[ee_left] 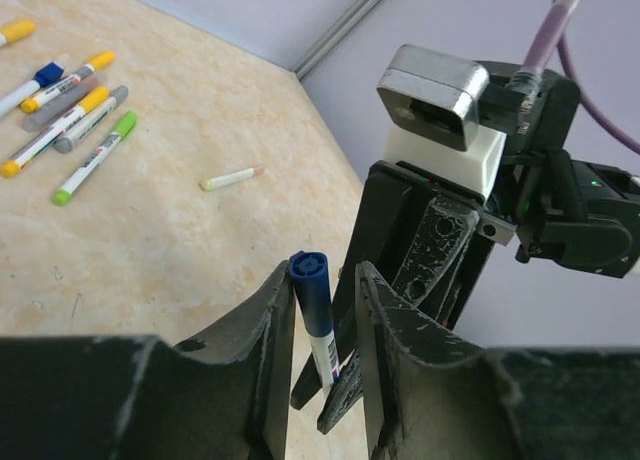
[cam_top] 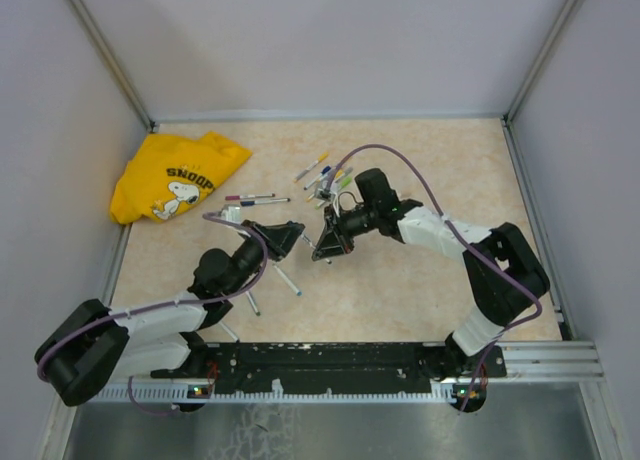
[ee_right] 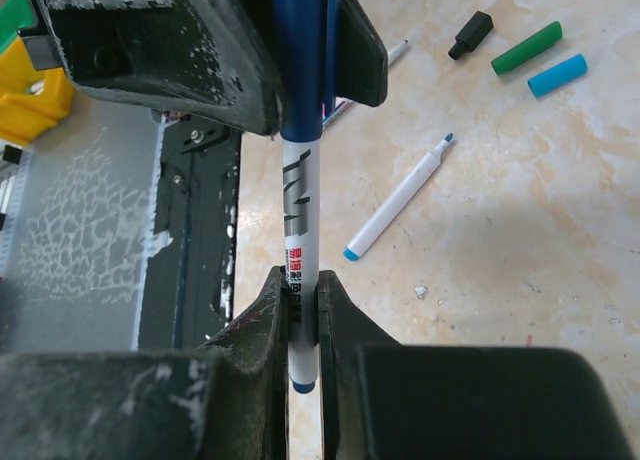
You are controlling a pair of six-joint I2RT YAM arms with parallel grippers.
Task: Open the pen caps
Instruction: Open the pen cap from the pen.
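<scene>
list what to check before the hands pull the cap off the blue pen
1. Right hand clamped on the blue pen barrel: ok.
2. Left hand clamped on the blue cap: not ok, a gap shows beside the cap.
3. Cap on the pen, not yet off: ok.
4. Pen runs straight from one hand to the other: ok.
5. Loose green cap and uncapped pen lie off to the side of the held pen: ok.
</scene>
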